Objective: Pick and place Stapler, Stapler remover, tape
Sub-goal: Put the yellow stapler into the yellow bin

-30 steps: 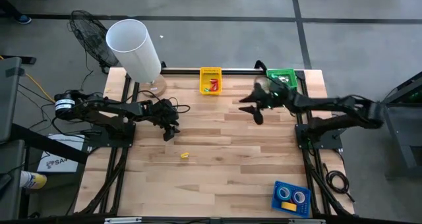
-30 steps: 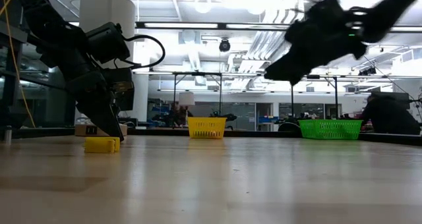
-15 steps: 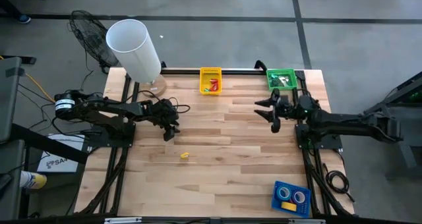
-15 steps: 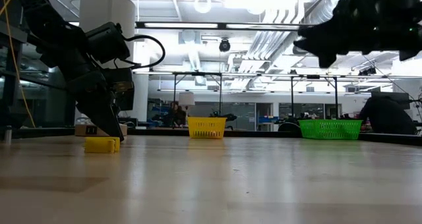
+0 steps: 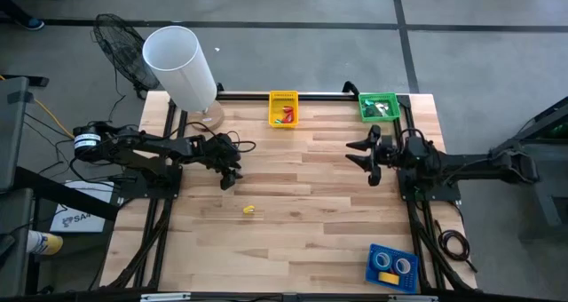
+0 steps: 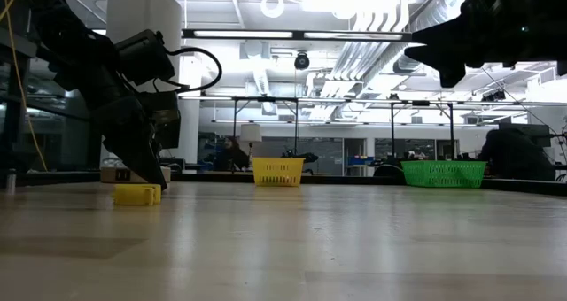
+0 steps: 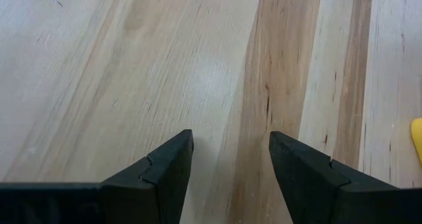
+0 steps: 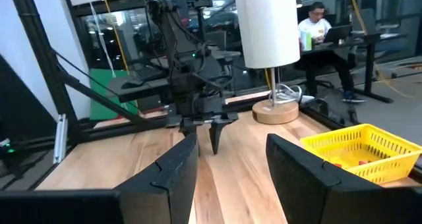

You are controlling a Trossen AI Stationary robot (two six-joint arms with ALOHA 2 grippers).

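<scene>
My left gripper (image 5: pixel 228 179) stands open at the table's left middle, fingers pointing down just over bare wood (image 7: pixel 231 141). A small yellow object (image 5: pixel 249 210) lies flat on the table a little nearer than that gripper; the low view shows the yellow object (image 6: pixel 137 195) beside the gripper. My right gripper (image 5: pixel 360 160) is open and empty, held level above the table's right side (image 6: pixel 434 57). Two ring-shaped tape rolls sit in a blue tray (image 5: pixel 391 266) at the near right corner.
A yellow basket (image 5: pixel 283 107) with red and green items and a green basket (image 5: pixel 377 105) with a pale item stand at the far edge. A white cylinder on a round base (image 5: pixel 180 67) stands at the far left corner. A person sits beyond the table (image 8: pixel 316 26).
My right gripper has drawn back from the middle of the table toward the right edge and tipped from slanting down to level, staying open. My left gripper and the yellow object have kept still.
</scene>
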